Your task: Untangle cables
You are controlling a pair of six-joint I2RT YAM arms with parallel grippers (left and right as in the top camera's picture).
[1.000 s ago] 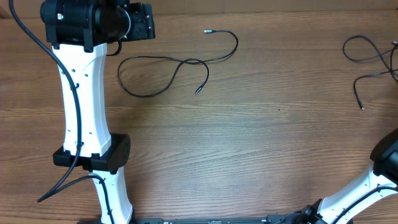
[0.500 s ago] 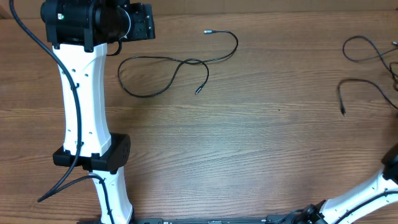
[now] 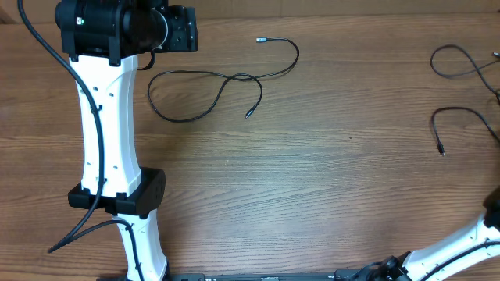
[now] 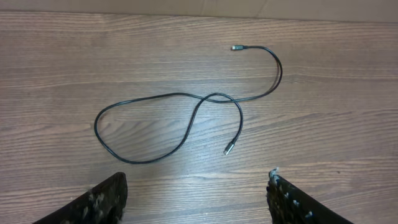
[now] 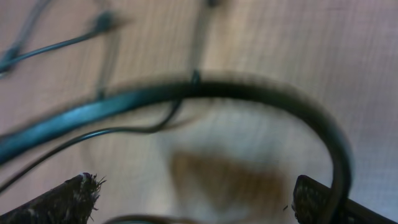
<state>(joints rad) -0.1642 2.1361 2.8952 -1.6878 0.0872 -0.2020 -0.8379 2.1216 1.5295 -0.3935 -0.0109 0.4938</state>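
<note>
Since the left arm (image 3: 105, 133) stands at the far left, the left cable (image 4: 208, 98) lies in open view to its right: one loose loop crossing itself on the table (image 3: 328, 179), both plugs free. Left gripper (image 4: 196, 182): jaws wide, holding nothing, cable ahead and apart. Right cables (image 3: 457, 108) sit at the right edge, cut off by the frame and well apart from the first. Right arm (image 3: 457, 243) is mostly out of shot. The right wrist view is blurred. A strand arcs close across the right gripper (image 5: 194, 184), jaws wide, contact can't be told.
</note>
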